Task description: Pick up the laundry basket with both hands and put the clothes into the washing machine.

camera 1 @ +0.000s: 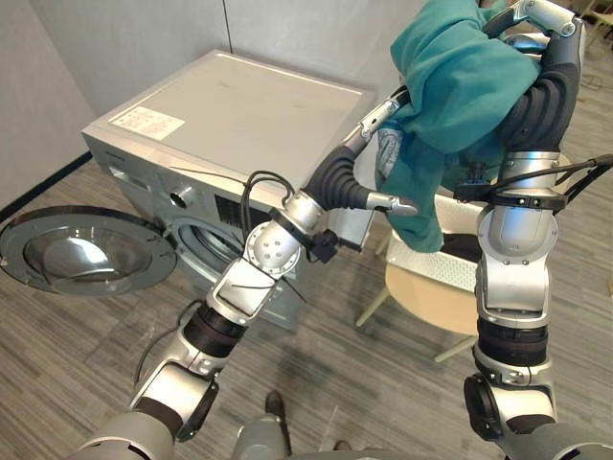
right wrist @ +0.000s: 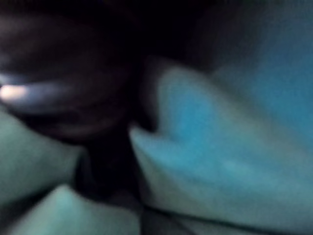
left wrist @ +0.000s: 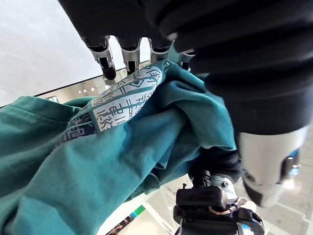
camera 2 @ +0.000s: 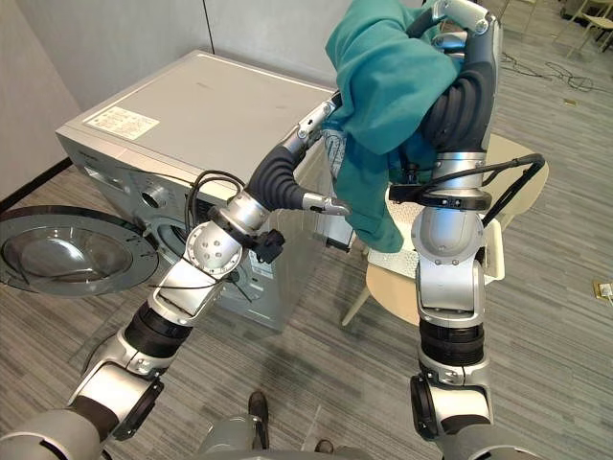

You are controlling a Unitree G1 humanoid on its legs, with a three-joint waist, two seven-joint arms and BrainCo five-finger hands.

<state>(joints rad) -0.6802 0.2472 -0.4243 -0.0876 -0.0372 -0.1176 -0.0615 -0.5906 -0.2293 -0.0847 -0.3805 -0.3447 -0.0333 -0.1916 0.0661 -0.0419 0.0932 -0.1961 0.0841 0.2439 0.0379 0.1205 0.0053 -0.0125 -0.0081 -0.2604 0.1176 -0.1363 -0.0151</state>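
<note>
Well, you have the teal garment [camera 1: 460, 86] up at one o'clock in the head view. It is bunched over the right hand [camera 1: 541, 19] and hangs in a loose fold above the white perforated basket [camera 1: 441, 270] on the beige chair [camera 1: 421, 302] at four o'clock. The right hand is clamped on the cloth, and its wrist view gives just dark folds. Your left hand [camera 1: 354, 163] is open: its fingers [left wrist: 105, 56] lie straight along the cloth by the printed patch [left wrist: 124, 98], with the thumb held apart below. The washing machine [camera 1: 239, 115] sits at ten o'clock, its door [camera 1: 81, 251] swung wide at nine and the drum mouth [camera 1: 206, 244] just beside it. Expect the garment to be light, limp and a little slippery on metal; it is likelier to sag, swing and snag on an arm than to drop cleanly. I would take it in a thick gathered bunch near the top of the drape, not by a single edge — and mind the hanging tail at the door rim.
</note>
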